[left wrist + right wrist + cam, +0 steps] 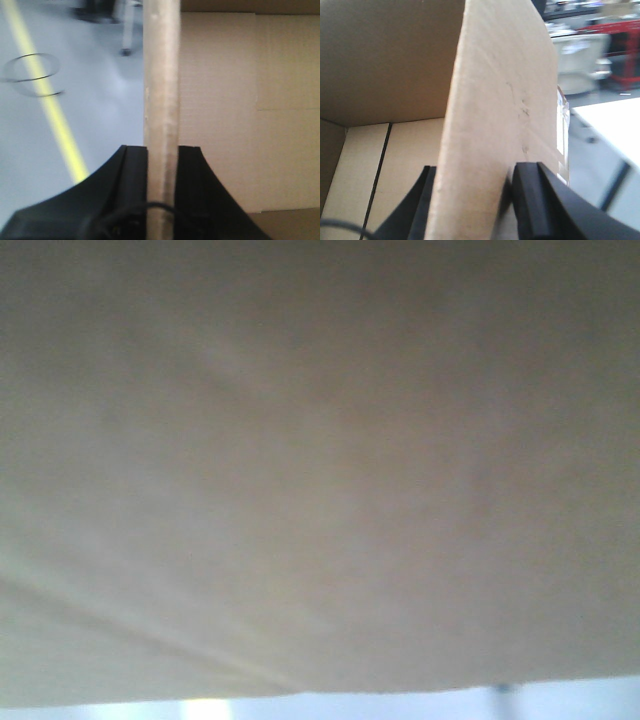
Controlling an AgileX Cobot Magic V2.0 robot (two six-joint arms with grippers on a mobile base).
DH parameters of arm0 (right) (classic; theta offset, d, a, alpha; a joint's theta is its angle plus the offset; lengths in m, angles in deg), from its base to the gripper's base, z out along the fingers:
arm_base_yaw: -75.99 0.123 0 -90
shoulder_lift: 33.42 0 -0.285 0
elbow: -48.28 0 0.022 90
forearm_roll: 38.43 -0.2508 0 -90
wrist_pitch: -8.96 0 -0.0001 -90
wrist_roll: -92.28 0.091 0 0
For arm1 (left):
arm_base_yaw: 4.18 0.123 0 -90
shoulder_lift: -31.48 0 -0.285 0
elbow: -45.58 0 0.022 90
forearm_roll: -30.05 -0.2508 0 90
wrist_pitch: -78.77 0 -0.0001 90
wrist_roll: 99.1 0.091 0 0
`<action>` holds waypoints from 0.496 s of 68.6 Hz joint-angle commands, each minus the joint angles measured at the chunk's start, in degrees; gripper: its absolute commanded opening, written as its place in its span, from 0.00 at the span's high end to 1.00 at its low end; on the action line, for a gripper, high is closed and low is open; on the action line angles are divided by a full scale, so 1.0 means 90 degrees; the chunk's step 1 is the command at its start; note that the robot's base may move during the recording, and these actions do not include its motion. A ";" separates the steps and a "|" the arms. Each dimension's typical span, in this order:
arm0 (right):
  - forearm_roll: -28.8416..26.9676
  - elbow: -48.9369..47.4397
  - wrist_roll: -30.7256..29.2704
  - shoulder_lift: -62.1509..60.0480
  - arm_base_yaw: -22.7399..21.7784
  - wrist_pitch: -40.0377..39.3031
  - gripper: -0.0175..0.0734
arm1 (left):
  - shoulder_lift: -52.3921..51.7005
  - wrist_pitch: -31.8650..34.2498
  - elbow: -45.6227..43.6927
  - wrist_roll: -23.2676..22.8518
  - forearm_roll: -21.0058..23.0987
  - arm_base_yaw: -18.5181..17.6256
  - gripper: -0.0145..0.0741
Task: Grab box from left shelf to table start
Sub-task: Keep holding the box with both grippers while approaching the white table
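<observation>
Box [225,100] is held by thin walls only; left gripper [161,156] and right gripper [479,175] are each clamped on one. Cardboard could be buckled by weight, and grip lost.

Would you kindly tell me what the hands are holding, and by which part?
Both hold the box. The left hand clamps one cardboard wall between its fingers; the right hand clamps another wall or flap likewise.
</observation>
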 commanded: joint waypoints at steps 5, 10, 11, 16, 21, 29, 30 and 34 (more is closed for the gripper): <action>-0.0137 -0.0171 0.0078 0.0081 -0.0003 -0.0818 0.75 | 0.0084 0.0025 -0.0082 0.0046 -0.0246 -0.0009 0.95; -0.0137 -0.0171 0.0078 0.0081 -0.0003 -0.0818 0.75 | 0.0084 0.0025 -0.0082 0.0046 -0.0246 -0.0009 0.95; -0.0137 -0.0171 0.0078 0.0081 -0.0003 -0.0818 0.75 | 0.0084 0.0025 -0.0082 0.0046 -0.0246 -0.0009 0.95; -0.0137 -0.0171 0.0078 0.0081 -0.0003 -0.0818 0.75 | 0.0084 0.0025 -0.0082 0.0046 -0.0246 -0.0009 0.95; -0.0137 -0.0171 0.0078 0.0081 -0.0003 -0.0818 0.75 | 0.0084 0.0025 -0.0082 0.0046 -0.0246 -0.0009 0.95; -0.0137 -0.0171 0.0078 0.0081 -0.0003 -0.0818 0.75 | 0.0084 0.0025 -0.0082 0.0046 -0.0246 -0.0009 0.95; -0.0137 -0.0171 0.0078 0.0081 -0.0003 -0.0818 0.75 | 0.0084 0.0025 -0.0082 0.0046 -0.0246 -0.0009 0.95; -0.0137 -0.0171 0.0078 0.0081 -0.0003 -0.0818 0.75 | 0.0084 0.0025 -0.0082 0.0046 -0.0246 -0.0009 0.95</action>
